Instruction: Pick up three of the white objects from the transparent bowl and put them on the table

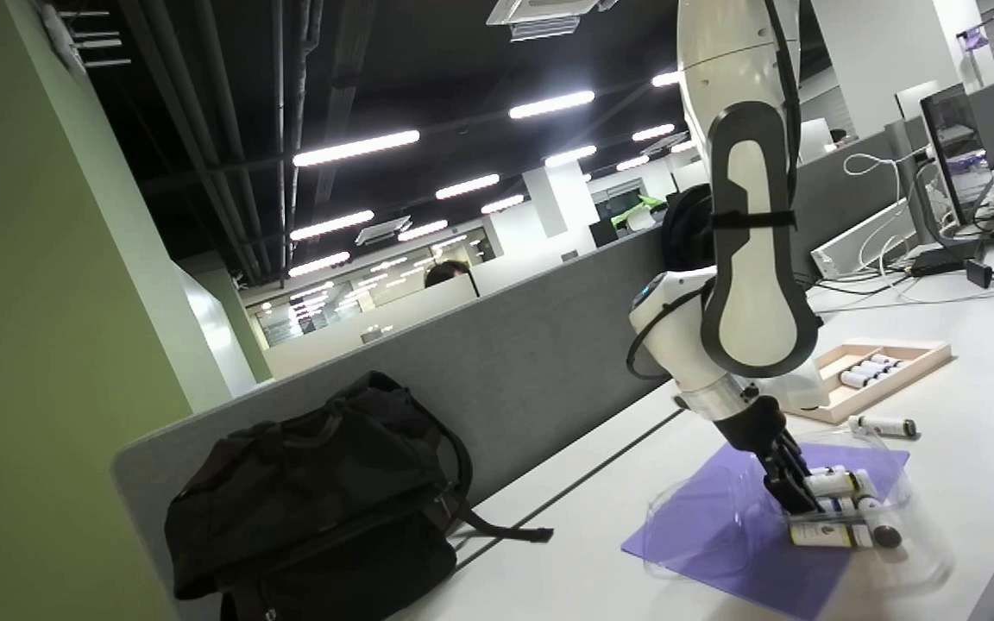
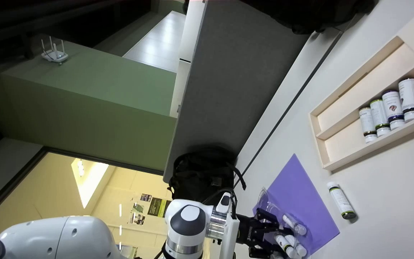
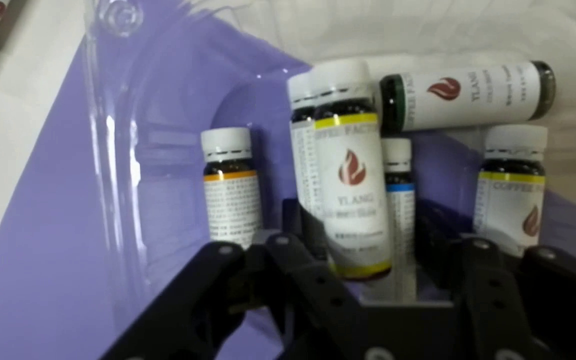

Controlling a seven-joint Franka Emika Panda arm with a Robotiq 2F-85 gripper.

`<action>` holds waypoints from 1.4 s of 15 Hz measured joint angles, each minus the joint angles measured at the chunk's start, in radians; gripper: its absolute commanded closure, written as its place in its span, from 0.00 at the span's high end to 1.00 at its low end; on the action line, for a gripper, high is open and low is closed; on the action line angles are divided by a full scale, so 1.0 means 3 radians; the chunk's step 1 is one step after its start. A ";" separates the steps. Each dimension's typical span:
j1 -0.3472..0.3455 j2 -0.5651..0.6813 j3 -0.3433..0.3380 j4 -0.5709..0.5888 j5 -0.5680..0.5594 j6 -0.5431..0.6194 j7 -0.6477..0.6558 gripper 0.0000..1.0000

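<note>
The pincer (image 3: 363, 225) is standing inside the transparent bowl (image 3: 110, 175) with its fingers apart. Between them a yellow-banded bottle (image 3: 353, 195) and a blue-banded bottle (image 3: 401, 215) are lying (whether the fingers are touching these, I cannot tell). At the nine-o'clock side of the first one, a partly covered bottle (image 3: 303, 145) is showing. In the wrist view, three others are resting around the pincer: an orange-banded bottle (image 3: 233, 200) at nine o'clock, a crosswise bottle (image 3: 468, 96) at one, a second yellow-banded bottle (image 3: 509, 200) at three. The bowl is sitting partly on a purple mat (image 1: 782, 578). In an exterior view, one loose bottle (image 1: 885, 426) is lying on the worktop (image 1: 980, 431), between twelve and one o'clock from the bowl; nearby, a wooden tray (image 1: 861, 404) is holding small bottles (image 1: 868, 371). Toward nine o'clock I am seeing a black backpack (image 1: 316, 492).
</note>
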 measured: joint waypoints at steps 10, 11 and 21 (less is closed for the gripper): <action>-0.0008 -0.0024 0.0002 0.0016 0.0132 -0.0106 0.0080 0.35; -0.0033 -0.0043 0.0016 0.0025 0.0191 -0.0155 0.0073 0.35; -0.0268 -0.0552 0.0153 0.0042 0.0515 -0.0665 0.0064 0.35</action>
